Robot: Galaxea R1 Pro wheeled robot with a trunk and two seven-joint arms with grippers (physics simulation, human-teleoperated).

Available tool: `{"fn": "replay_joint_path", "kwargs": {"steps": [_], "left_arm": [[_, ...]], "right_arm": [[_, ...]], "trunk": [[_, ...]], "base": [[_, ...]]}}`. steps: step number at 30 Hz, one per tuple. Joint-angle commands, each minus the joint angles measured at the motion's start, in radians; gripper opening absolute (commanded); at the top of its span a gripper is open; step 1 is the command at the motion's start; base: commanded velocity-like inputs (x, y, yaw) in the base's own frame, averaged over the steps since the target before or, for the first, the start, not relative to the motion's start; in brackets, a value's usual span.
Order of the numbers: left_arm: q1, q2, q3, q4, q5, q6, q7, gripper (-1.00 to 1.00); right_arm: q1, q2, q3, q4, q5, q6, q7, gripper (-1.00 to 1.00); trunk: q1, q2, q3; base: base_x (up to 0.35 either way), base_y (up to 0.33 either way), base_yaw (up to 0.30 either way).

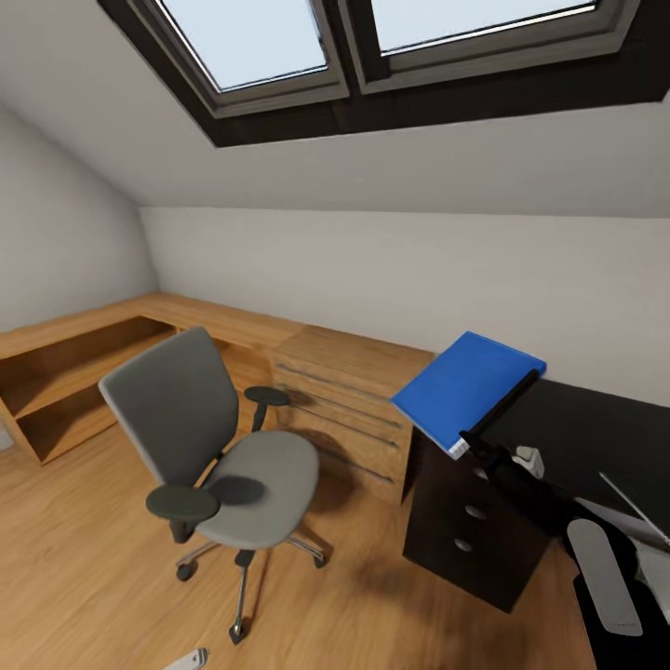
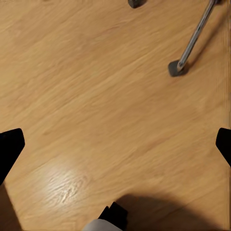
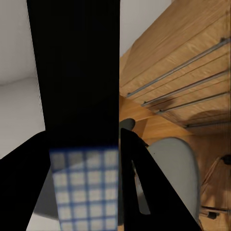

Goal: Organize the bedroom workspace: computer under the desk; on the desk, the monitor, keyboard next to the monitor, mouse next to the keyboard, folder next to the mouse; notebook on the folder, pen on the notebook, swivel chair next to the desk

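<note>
blue folder (image 1: 470, 386) pinched edge-on in the right gripper (image 1: 476, 439), above the desk (image 1: 568, 428).

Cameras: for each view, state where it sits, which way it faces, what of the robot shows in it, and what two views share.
Head view: from the robot's head, looking down across the bedroom at the swivel chair, wood drawer chest and desk; the right gripper holds the folder raised.
Left wrist view: on the left arm, facing down at the floor; dark fingertips flank it wide apart, a chair leg beyond.
Right wrist view: on the right arm, along fingers clamping the folder's edge.
Shared: head and right wrist views both show chair and chest.
</note>
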Motion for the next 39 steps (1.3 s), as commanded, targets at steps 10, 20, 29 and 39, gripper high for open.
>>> {"fn": "replay_joint_path", "kwargs": {"steps": [10, 20, 29, 39], "left_arm": [[-0.001, 0.002, -0.058, 0.007, 0.003, -0.006, 0.008, 1.0], [-0.001, 0.002, -0.064, 0.009, 0.003, -0.021, 0.008, 1.0], [-0.001, 0.001, -0.069, 0.014, 0.003, -0.022, 0.008, 1.0], [-0.001, 0.0, -0.102, 0.015, 0.003, -0.023, 0.008, 1.0]], "right_arm": [[-0.001, 0.001, -0.008, 0.002, -0.001, 0.006, 0.002, -1.0], [-0.001, 0.001, -0.026, 0.004, -0.001, 0.006, 0.002, -1.0], [-0.001, 0.001, -0.026, 0.005, -0.001, 0.006, 0.002, -1.0], [-0.001, -0.001, -0.04, 0.003, 0.0, 0.006, 0.002, -1.0]], "trunk": [[0.0, -0.001, -0.001], [0.0, -0.001, -0.001], [0.0, -0.001, -0.001], [-0.019, 0.034, 0.015]], "base": [[0.0, 0.0, -0.294], [0.0, -0.102, -0.297], [0.0, -0.142, -0.297], [0.0, -0.004, -0.297]]}}
